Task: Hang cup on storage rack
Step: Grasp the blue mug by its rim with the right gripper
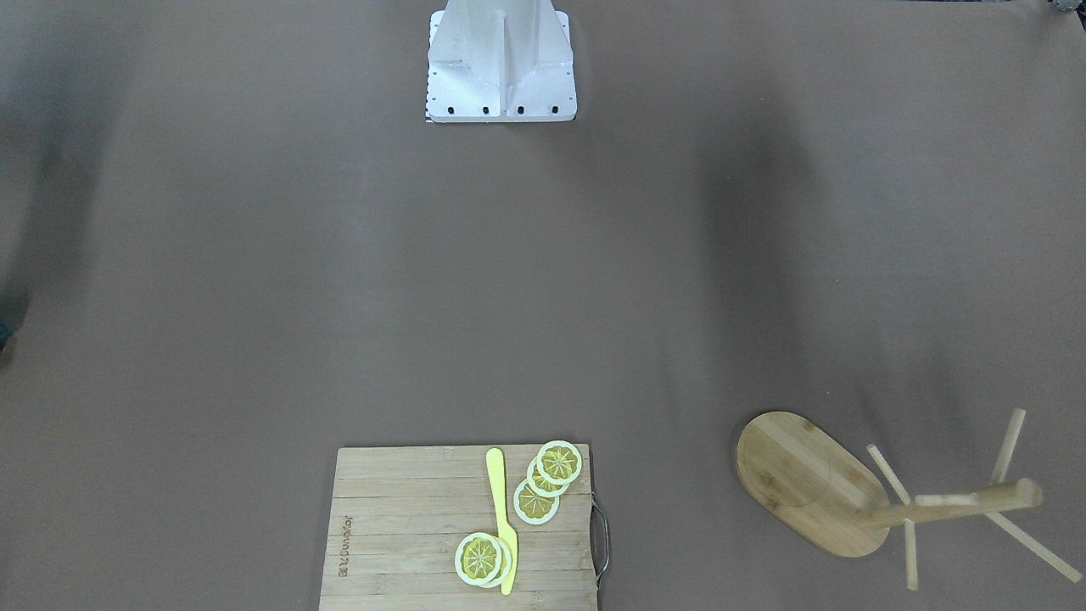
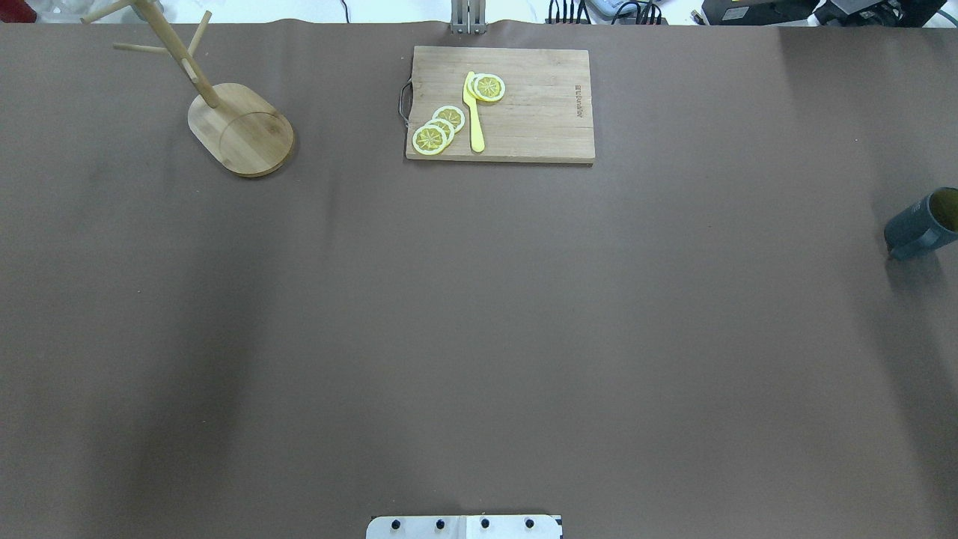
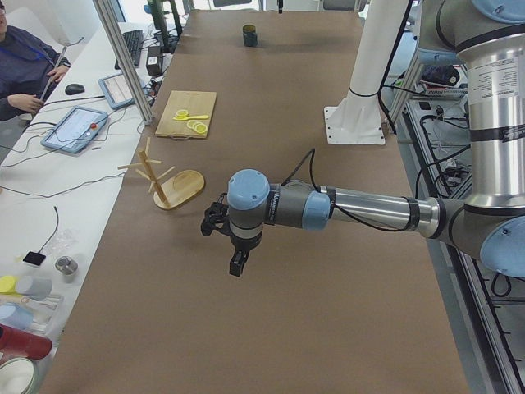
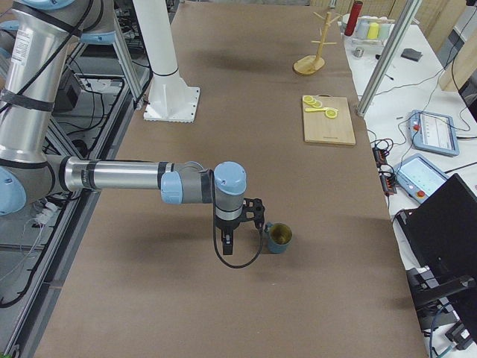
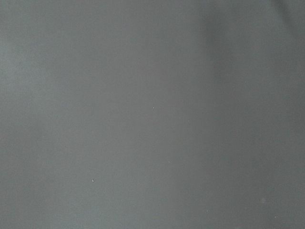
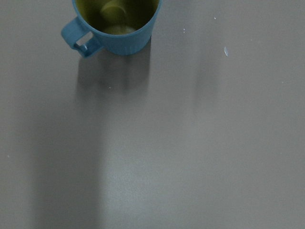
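Observation:
The cup [image 2: 922,224] is a dark blue-grey mug with a yellow inside, standing upright at the table's far right edge; it also shows as cup [image 4: 279,237] and cup [image 6: 116,24], its handle to the left in the right wrist view. The storage rack [image 2: 239,127], a bamboo mug tree with bare pegs, stands at the far left corner, rack [image 1: 806,484], rack [image 3: 168,176]. My right gripper [image 4: 261,212] hovers just beside the cup, apart from it. Over bare table hangs my left gripper [image 3: 209,226], short of the rack. I cannot tell whether either gripper is open or shut.
A wooden cutting board [image 2: 539,112] with lemon slices [image 2: 438,129] and a yellow knife [image 2: 473,112] lies at the far middle. The robot's white base [image 1: 501,64] stands at the near edge. A person [image 3: 25,66] sits at a side desk with tablets.

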Action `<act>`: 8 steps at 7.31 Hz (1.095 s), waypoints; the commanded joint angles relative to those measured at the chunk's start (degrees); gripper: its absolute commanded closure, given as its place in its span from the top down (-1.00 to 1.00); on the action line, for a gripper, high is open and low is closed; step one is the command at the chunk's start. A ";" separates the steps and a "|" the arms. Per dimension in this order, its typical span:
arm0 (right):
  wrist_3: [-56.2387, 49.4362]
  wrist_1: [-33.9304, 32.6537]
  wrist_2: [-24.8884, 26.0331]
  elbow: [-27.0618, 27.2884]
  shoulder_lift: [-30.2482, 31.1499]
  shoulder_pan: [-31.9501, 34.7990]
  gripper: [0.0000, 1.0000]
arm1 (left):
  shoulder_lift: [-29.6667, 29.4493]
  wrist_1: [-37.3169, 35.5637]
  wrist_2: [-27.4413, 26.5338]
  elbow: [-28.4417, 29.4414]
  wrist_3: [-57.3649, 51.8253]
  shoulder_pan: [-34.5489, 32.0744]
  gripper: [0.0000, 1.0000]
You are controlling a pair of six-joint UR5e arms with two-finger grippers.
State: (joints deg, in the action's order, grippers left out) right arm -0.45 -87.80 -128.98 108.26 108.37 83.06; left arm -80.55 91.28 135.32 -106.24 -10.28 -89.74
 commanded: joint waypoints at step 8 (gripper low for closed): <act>0.01 0.09 -0.04 1.25 -0.79 -0.09 1.00 | 3.12 0.92 0.73 -2.57 0.09 0.26 1.00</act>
State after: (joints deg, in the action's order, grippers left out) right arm -0.50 -87.71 -129.07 108.99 107.62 83.01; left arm -77.30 92.20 136.05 -108.65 -10.27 -89.49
